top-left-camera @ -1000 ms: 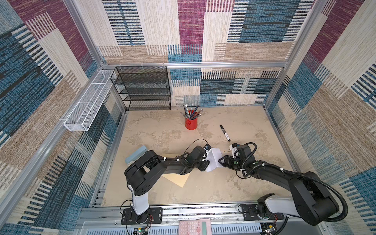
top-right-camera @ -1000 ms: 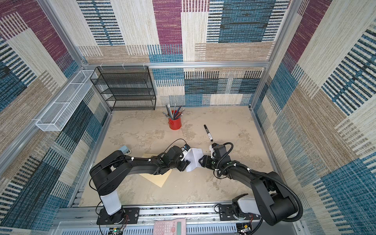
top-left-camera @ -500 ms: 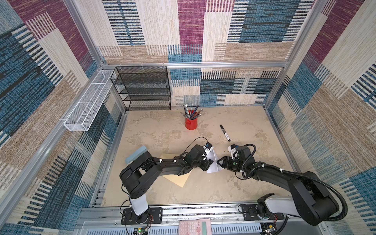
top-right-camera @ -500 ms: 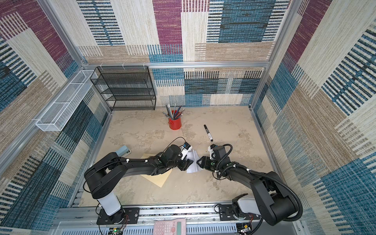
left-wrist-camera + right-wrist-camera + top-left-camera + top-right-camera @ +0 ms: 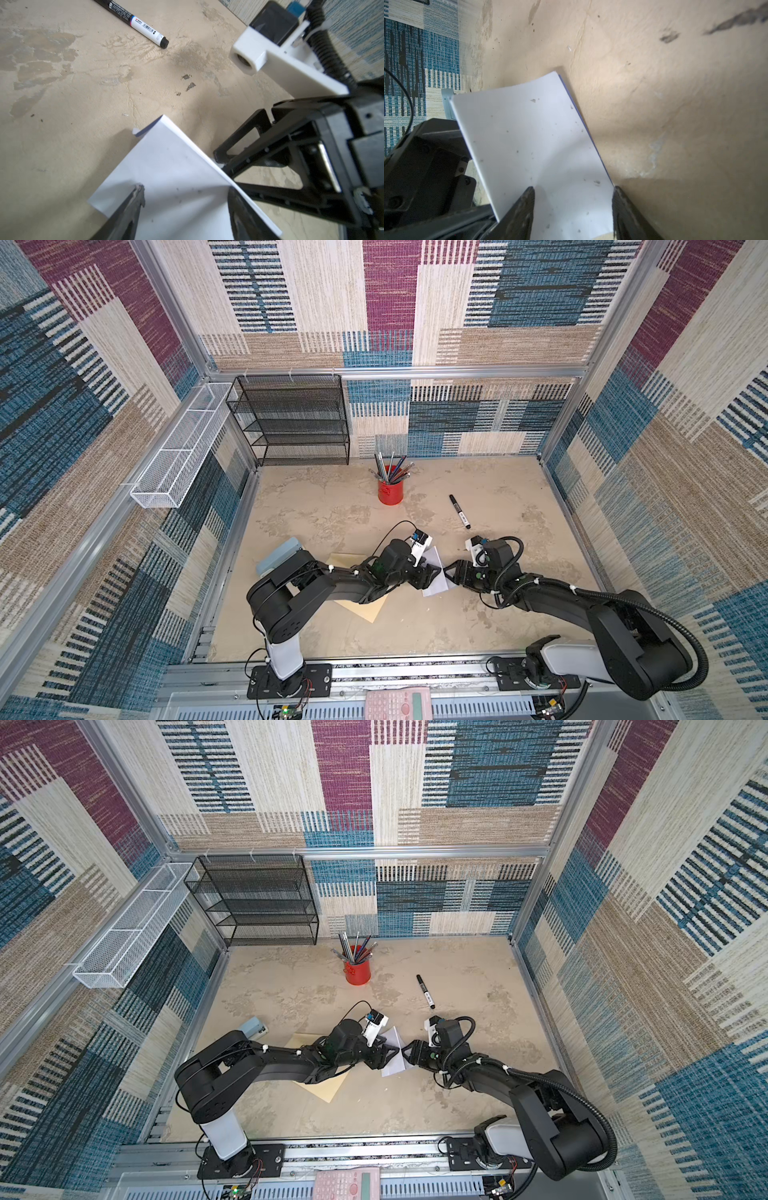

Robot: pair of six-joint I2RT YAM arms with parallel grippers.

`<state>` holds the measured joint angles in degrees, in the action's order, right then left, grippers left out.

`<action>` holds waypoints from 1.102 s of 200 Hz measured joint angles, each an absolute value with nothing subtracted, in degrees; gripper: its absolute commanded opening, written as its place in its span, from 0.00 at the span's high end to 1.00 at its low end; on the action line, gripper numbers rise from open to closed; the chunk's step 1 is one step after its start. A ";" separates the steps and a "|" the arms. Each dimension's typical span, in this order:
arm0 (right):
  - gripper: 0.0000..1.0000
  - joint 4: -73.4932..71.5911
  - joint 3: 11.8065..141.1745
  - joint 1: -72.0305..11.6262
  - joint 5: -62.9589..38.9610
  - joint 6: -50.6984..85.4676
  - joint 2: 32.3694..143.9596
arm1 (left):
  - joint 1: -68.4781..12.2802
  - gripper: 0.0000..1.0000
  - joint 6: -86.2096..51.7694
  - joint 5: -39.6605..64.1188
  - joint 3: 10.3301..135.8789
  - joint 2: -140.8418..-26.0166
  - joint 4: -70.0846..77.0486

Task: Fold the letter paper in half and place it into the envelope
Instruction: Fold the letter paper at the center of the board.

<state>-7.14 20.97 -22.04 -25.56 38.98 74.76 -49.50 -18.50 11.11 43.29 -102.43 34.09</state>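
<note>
1. Beige, mottled tabletop (image 5: 498,626) fills the floor of the cell; its widest bare stretches lie along the front rail and by the right wall
2. Black mesh shelf (image 5: 299,423) stands against the back wall in the left corner, and a white wire basket (image 5: 178,448) hangs on the left wall, both well apart from the arms
3. Left arm (image 5: 332,585) and right arm (image 5: 582,605) reach low toward the middle, their wrists facing each other
4. Tan envelope (image 5: 365,608) lies flat under the left arm with one corner pointing at the front rail; a strip of bare table shows between it and the sheet
5. Letter paper (image 5: 439,583) lies on the table between the two wrists, white back up and folded: a blue-edged lower layer peeks out along one long edge in the right wrist view
6. Left gripper (image 5: 186,191) stands spread above the sheet, clasping nothing
7. Right gripper (image 5: 573,189) is likewise spread, with one fingertip over the sheet, the other at its long edge, and nothing pinched
8. Pale blue box (image 5: 278,556) sits by the left wall, just beside the left arm's elbow
9. Red cup (image 5: 390,491) of pens stands toward the back, well clear
10. Black marker (image 5: 459,511) lies beyond the right gripper, apart from the paper's far corner
</note>
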 measured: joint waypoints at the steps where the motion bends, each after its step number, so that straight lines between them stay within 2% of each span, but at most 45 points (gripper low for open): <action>1: 0.38 -7.16 20.97 -22.06 -25.56 38.98 74.78 | -49.52 0.33 -18.57 11.11 43.29 -102.41 34.11; 118: 0.39 -10.55 20.08 -22.06 -25.91 39.18 75.88 | -47.94 0.38 -26.98 14.94 47.79 -104.97 31.05; 134: 0.39 -10.90 19.88 -22.06 -25.91 39.18 75.88 | -47.62 0.45 -27.11 15.18 47.99 -104.95 30.35; 163: 0.39 -11.05 19.86 -22.06 -25.91 39.18 75.88 | -46.48 0.52 -27.79 15.64 51.40 -105.01 24.67; 179: 0.39 -11.05 19.86 -22.06 -25.93 39.18 75.88 | -46.00 0.64 -28.12 16.73 53.39 -105.51 22.98; 220: 0.39 -10.37 19.81 -22.13 -25.89 39.18 75.29 | -45.45 0.78 -29.41 19.77 53.80 -105.97 20.62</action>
